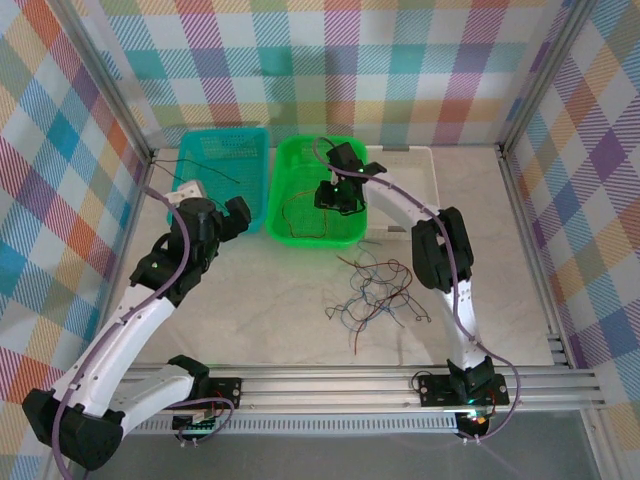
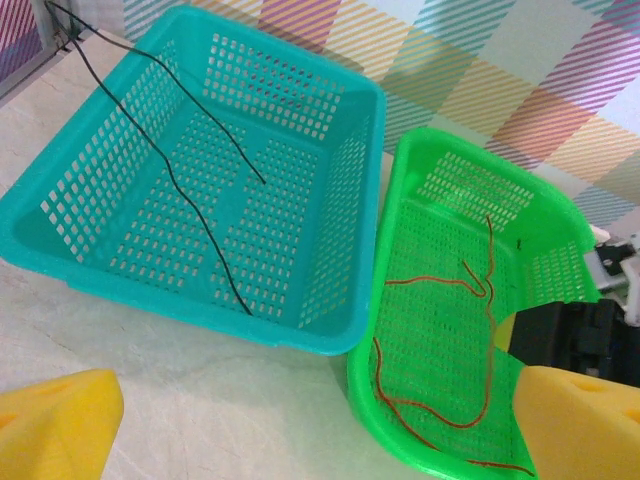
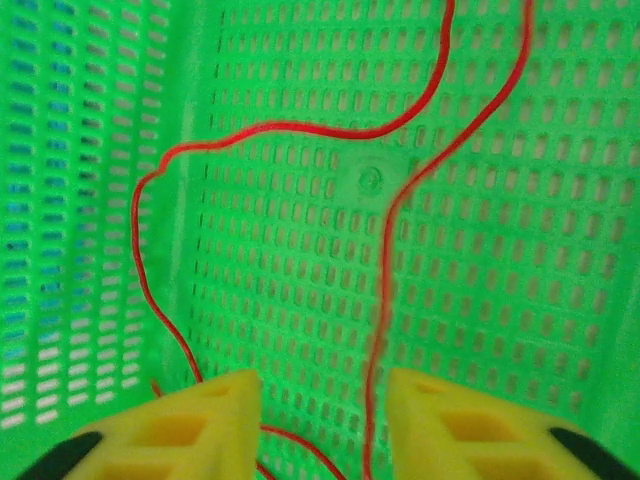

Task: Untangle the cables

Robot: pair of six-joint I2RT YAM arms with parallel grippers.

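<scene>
Holdings: my right gripper (image 3: pixel 325 400), jaws partly parted over green perforated plastic basket (image 3: pixel 520 250); thin red wire (image 3: pixel 385 230) runs loose between them, likely laid here as sorted. My left gripper (image 2: pixel 310 410): wide, empty. Unsorted: tangled multicoloured thin cables (image 1: pixel 372 295), pale table (image 1: pixel 280 320), lower centre overhead.

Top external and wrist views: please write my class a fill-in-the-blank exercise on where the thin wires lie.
1. The red wire lies in the ___ basket.
2. The teal basket holds wire coloured ___.
3. The tangled bunch of wires lies on the ___, outside both baskets.
4. The gripper above the red wire belongs to the ___ arm.
Missing words: green; black; table; right.
</scene>
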